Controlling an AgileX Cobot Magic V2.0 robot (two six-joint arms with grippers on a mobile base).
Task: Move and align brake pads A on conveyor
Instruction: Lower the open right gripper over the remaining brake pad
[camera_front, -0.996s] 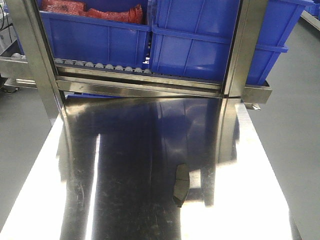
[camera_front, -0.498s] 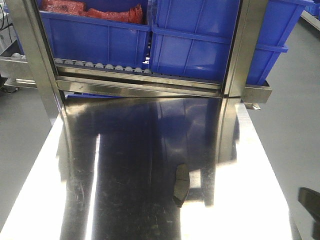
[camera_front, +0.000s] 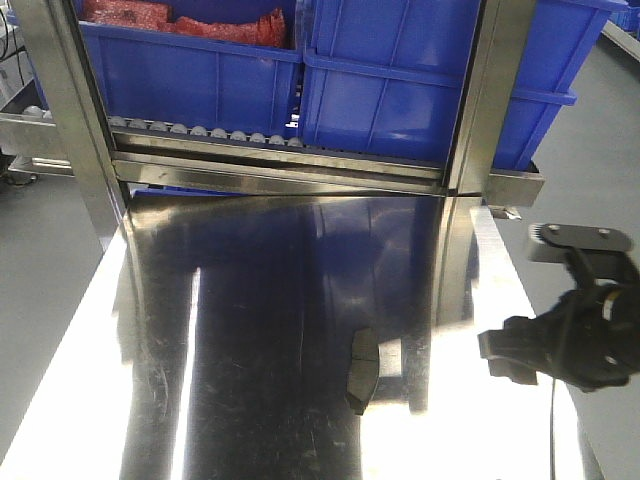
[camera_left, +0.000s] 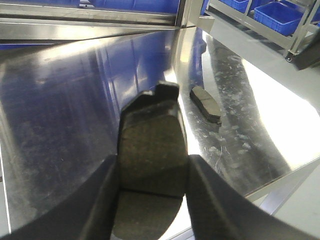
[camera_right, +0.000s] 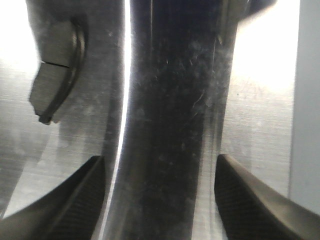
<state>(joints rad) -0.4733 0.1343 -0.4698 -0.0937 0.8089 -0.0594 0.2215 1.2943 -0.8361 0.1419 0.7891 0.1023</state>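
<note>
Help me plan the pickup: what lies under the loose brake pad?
The brake pad rests on the bare steel tabletop. Its underside is covered, so unseen.

Mirror-glossy, finely scratched stainless steel desk (camera_front: 250, 330); matt, grainy grey-brown friction face on brake pad (camera_left: 150, 155); smooth blue plastic bins (camera_front: 400, 90); matt black, woven-looking fingers (camera_right: 60, 200) of right end effector (camera_right: 160, 160).

No legible text, label or number on any visible surface.

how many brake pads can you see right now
2. The loose pad lies on the steel table; the held pad is clamped in the left gripper. Others may be out of view.
</note>
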